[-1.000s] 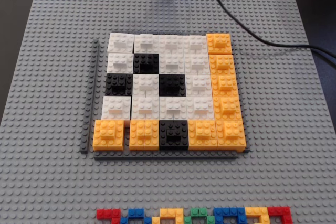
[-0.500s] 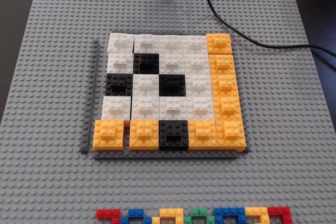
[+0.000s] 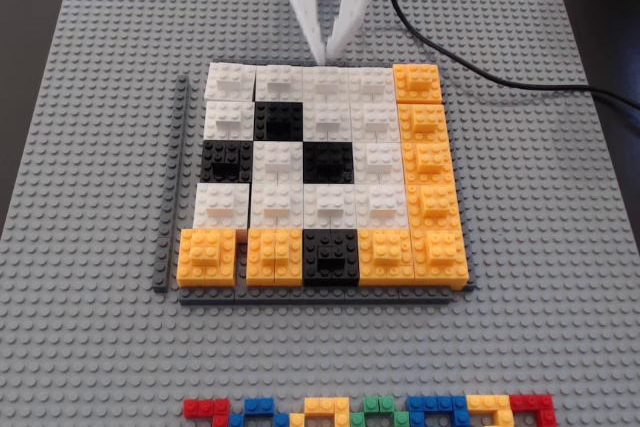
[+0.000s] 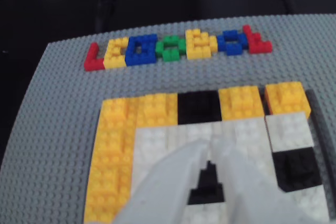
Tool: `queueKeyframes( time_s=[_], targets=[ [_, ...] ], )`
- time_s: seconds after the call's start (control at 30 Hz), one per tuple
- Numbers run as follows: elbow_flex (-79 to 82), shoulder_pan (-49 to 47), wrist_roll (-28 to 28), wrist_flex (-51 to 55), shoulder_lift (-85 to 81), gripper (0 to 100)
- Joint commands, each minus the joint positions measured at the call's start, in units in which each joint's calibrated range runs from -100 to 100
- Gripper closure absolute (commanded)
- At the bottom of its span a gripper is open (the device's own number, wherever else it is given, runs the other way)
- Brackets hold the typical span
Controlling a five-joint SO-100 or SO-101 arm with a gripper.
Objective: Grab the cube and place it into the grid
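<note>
The fixed view shows the whole grid (image 3: 322, 179): five rows of five cells, all filled, on the grey baseplate (image 3: 90, 147). White blocks fill most of the upper four rows, with three black cells among them. Orange runs down the 3 o'clock column and along the 6 o'clock row, which has one black cell.

The gripper (image 3: 328, 51) enters at 12 o'clock. Its white fingers converge until the tips meet, and they hold nothing. They stand just beyond the grid's far edge.

The white block nearest them, in the middle cell of the 12 o'clock row, is taken as the cube (image 3: 327, 81), though it looks the same as its white neighbours. It sits studs up. Its footprint is square, so it has no long axis, and its edges lie parallel to the grid's.

A loose grey strip (image 3: 174, 187) lies at 9 o'clock, running from 12 to 6.

The wrist view shows the gripper (image 4: 207, 149) over part of the grid (image 4: 113, 145), with a black cell in the gap behind the tips. The coloured brick row (image 4: 178, 48) lies at 12 o'clock in this view, and the cube's row is out of frame.
</note>
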Motion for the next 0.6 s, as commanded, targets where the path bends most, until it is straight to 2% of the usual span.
queueKeyframes(
  time_s=[0.0, 0.23, 0.37, 0.57],
  targets=[
    [3.28, 0.15, 0.1, -2.28, -2.12, 100],
    [6.09, 0.07, -0.68, -0.77, -2.21, 100],
    [6.09, -0.07, 3.81, 2.56, -2.21, 100],
    [6.09, 0.07, 0.83, 6.71, -2.21, 100]
  ],
)
